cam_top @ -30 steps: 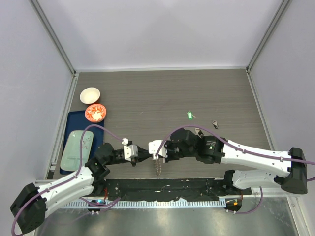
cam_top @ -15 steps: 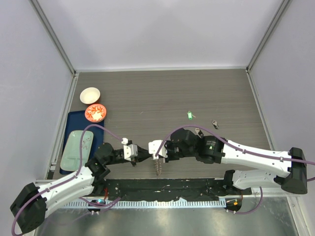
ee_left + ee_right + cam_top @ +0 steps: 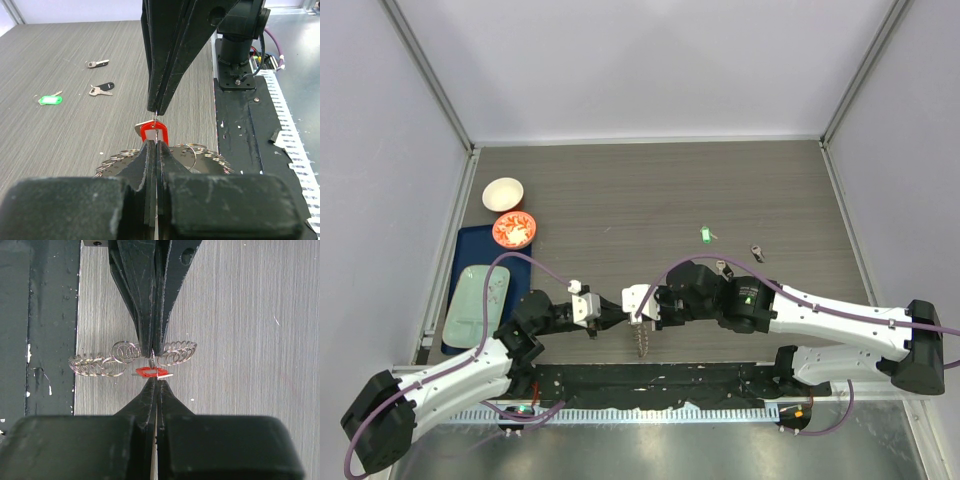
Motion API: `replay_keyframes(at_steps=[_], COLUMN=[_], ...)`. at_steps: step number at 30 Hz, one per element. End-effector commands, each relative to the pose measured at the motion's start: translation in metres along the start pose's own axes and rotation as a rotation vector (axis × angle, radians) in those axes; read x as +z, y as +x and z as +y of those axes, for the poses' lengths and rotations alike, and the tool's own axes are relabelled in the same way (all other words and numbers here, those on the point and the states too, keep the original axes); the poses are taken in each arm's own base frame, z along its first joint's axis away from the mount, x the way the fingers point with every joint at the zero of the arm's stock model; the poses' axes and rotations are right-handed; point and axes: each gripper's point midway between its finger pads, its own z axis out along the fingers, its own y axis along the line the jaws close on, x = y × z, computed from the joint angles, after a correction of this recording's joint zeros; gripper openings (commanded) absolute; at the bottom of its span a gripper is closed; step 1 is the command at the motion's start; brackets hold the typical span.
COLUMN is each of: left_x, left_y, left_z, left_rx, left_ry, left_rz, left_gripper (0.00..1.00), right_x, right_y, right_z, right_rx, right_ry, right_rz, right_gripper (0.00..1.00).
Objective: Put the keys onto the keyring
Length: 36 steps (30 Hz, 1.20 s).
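Two pairs of slim black fingers meet tip to tip above the near edge of the table [image 3: 620, 190], a grey wood-grain laminate. The left gripper [image 3: 156, 146] is fully closed, its matte tapered fingers pressed flat together. The right gripper [image 3: 155, 112] reaches in from the opposite side and is likewise pinched to a point.

Between the two sets of tips sits the red key [image 3: 152, 132], a small metal blade with a glossy red plastic head, just short of the right gripper's tips. A thin wire runs up from it into the right gripper's tips. The right gripper has the wire pinched.

The keyring [image 3: 97, 366] is a chain of bright, overlapping wire loops with a scalloped outer edge. It spreads to either side just beneath the meeting fingertips; whether it hangs or rests there is unclear.

Well apart, farther out on the table, lie the green key [image 3: 50, 100] with a flat oblong tag, a black key [image 3: 102, 89] and a far key [image 3: 97, 63]. Any print on them is too small to read.
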Motion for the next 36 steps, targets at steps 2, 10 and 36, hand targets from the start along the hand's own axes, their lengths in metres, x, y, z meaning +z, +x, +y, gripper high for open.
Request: replay_keyframes(at_steps=[2, 10, 36], left_x=[0.0049, 0.005, 0.0054], left_y=[-0.0331, -0.0317, -0.0327], left_z=[0.0071, 0.0069, 0.0064], left_rx=[0.074, 0.072, 0.073], left_ry=[-0.014, -0.014, -0.01], left_rz=[-0.094, -0.091, -0.092], left_gripper=[0.0, 0.0, 0.0], right_x=[-0.0058, -0.0064, -0.0055], right_y=[-0.0147, -0.0173, -0.019], right_z=[-0.0026, -0.0031, -0.002], right_rx=[0.001, 0.005, 0.01], right_ry=[0.018, 0.021, 0.017], right_rz=[-0.062, -0.073, -0.086], right_gripper=[0.01, 0.01, 0.01])
